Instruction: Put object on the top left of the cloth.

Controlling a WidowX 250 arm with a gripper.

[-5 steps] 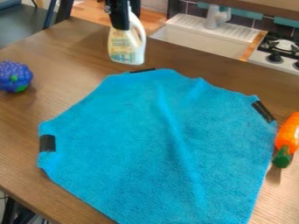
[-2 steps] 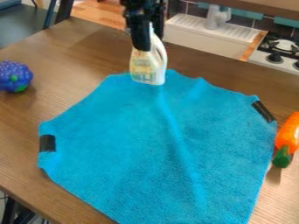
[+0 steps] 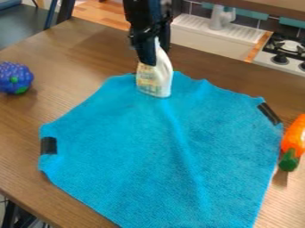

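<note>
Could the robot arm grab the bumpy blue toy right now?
Probably not: its end effector seems to hold the white bottle near the far edge of the cloth, so it would likely have to release that first. Otherwise, nothing visible blocks the way across the table to the blue toy.

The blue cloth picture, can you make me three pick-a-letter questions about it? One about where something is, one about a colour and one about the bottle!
1. Where is the bumpy toy?
A) On the cloth
B) Left of the cloth in the picture
C) Right of the cloth in the picture

2. What colour is most of the long toy?
A) Orange
B) Pink
C) White

3. How is the bottle?
A) Lying flat on the cloth
B) Standing in the sink
C) Held near its top

Answers:
1. B: it sits on the table by the picture's left edge.
2. A: its body is orange, with a green end.
3. C: the gripper has it by the upper part.
</note>
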